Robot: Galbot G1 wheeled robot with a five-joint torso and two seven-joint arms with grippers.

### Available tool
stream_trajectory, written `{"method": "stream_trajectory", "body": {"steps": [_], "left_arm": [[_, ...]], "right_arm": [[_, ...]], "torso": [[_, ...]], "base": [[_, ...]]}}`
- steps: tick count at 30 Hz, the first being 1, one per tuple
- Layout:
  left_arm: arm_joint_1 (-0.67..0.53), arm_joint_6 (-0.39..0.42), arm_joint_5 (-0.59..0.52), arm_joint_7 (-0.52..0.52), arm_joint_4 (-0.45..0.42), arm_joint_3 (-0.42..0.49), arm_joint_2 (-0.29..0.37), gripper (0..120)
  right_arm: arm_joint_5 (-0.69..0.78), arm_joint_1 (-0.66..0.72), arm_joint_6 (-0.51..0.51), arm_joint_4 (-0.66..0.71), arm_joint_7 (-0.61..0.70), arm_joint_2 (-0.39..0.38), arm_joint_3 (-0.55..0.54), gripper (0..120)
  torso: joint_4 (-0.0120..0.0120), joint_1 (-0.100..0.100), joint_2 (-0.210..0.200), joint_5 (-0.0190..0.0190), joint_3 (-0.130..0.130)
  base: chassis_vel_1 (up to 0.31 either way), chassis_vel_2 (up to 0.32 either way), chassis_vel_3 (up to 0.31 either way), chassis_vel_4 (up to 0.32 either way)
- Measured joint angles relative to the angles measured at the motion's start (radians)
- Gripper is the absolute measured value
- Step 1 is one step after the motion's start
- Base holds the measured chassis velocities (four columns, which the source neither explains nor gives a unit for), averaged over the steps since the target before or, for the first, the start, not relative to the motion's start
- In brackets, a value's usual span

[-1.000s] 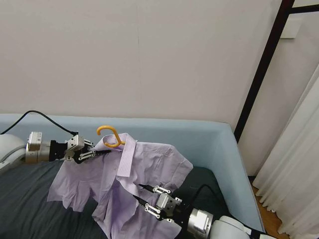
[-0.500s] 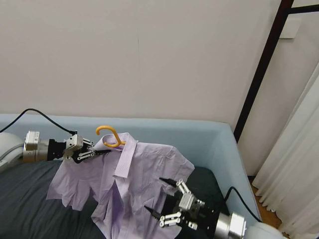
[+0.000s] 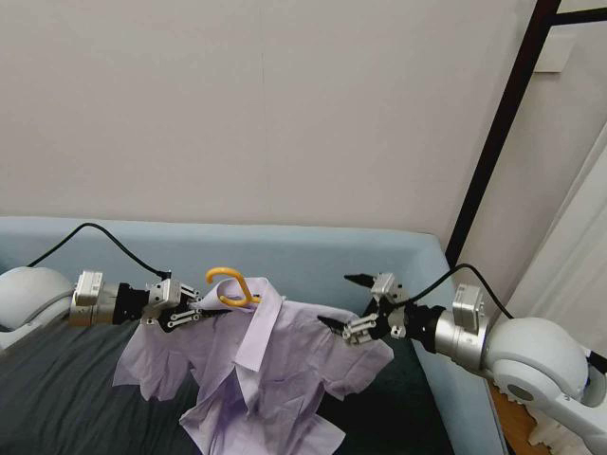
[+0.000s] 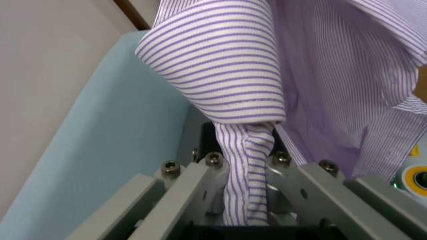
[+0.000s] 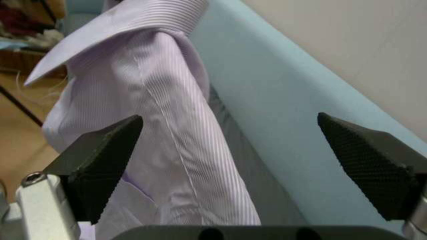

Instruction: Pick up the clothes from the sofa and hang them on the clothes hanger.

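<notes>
On the far left my left arm reaches in over the sofa's dark grey seat cushion [image 3: 47,398]. Its left pincer [image 3: 199,311] is closed on a bunched fold of the lavender pin-striped shirt [image 3: 275,370]; on the wrist camera I see the striped cloth squeezed between the fingers [image 4: 200,185]. The shirt sits on a hanger with an orange-yellow curved hook [image 3: 228,280], which pokes up through the collar just beside that pincer. The garment is held up in front of the light blue sofa backrest [image 3: 379,256], with its tails drooping over the dark seat; I cannot tell whether they touch it.

Moving right, the right pincer [image 3: 337,300] hovers at the shirt's far shoulder, spread wide and gripping nothing. Its wrist view shows both textured pads [image 5: 107,150] well apart, with the sleeve hanging ahead of them.

Behind everything is a plain off-white wall [image 3: 285,114]. Past the sofa's end, a slanted black pole [image 3: 498,133] runs up the wall, then a white curtain [image 3: 569,322] hangs over a strip of wooden floor [image 3: 507,427].
</notes>
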Motion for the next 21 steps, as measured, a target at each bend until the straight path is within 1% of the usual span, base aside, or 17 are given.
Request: {"method": "stream_trajectory", "body": {"steps": [2, 5, 6, 8, 10, 14, 15, 16, 17, 21], "left_arm": [[-0.003, 0.0, 0.001, 0.0, -0.01, 0.008, -0.006, 1], [-0.001, 0.001, 0.005, -0.001, -0.022, 0.01, -0.007, 1], [-0.001, 0.001, 0.005, -0.001, -0.022, 0.01, -0.007, 1], [0.006, 0.001, 0.008, -0.002, -0.029, 0.006, -0.004, 1], [0.011, 0.002, 0.009, -0.004, -0.038, 0.001, 0.001, 1], [0.013, 0.005, 0.009, -0.006, -0.042, 0.001, 0.001, 1], [0.013, 0.006, 0.009, -0.007, -0.043, 0.001, 0.0, 1], [0.013, 0.008, 0.009, -0.008, -0.043, 0.001, 0.0, 1], [0.013, 0.008, 0.009, -0.008, -0.043, 0.001, 0.0, 1], [0.014, 0.008, 0.02, -0.008, -0.042, 0.003, -0.002, 1]], "right_arm": [[-0.01, 0.052, -0.026, 0.007, -0.006, 0.014, -0.048, 100], [-0.024, 0.182, -0.075, 0.007, 0.001, 0.044, -0.147, 100], [-0.024, 0.182, -0.075, 0.007, 0.001, 0.044, -0.147, 100], [-0.029, 0.224, -0.092, 0.0, 0.013, 0.057, -0.189, 100], [-0.03, 0.257, -0.108, -0.01, 0.021, 0.067, -0.228, 100], [-0.034, 0.278, -0.123, -0.009, 0.022, 0.067, -0.269, 100], [-0.035, 0.279, -0.126, -0.008, 0.022, 0.066, -0.274, 98], [-0.036, 0.279, -0.135, -0.004, 0.022, 0.065, -0.282, 92], [-0.036, 0.279, -0.135, -0.004, 0.022, 0.065, -0.282, 92], [-0.03, 0.278, -0.147, -0.016, 0.024, 0.057, -0.292, 72]], "torso": [[-0.0001, 0.0, 0.0, -0.0002, 0.0], [0.0008, 0.0, 0.0, -0.0005, 0.0], [0.0008, 0.0, 0.0, -0.0005, 0.0], [0.0009, 0.0, 0.0, -0.0008, 0.0], [0.0005, 0.0, 0.0, -0.0003, 0.0], [0.0002, 0.0, 0.0, -0.0004, 0.0], [0.0002, 0.0, 0.0, -0.0003, 0.0], [0.0001, 0.0, 0.0, -0.0003, 0.0], [0.0001, 0.0, 0.0, -0.0003, 0.0], [0.0002, 0.0, 0.0, -0.0003, 0.0]], "base": [[0.0, 0.0, 0.0, 0.0], [0.0, 0.0, 0.0, 0.0], [0.0, 0.0, 0.0, 0.0], [0.0, 0.0, 0.0, 0.0], [0.0, 0.0, 0.0, 0.0], [0.0, 0.0, 0.0, 0.0], [0.0, 0.0, 0.0, 0.0], [0.0, 0.0, 0.0, 0.0], [0.0, 0.0, 0.0, 0.0], [0.0, 0.0, 0.0, 0.0]]}}
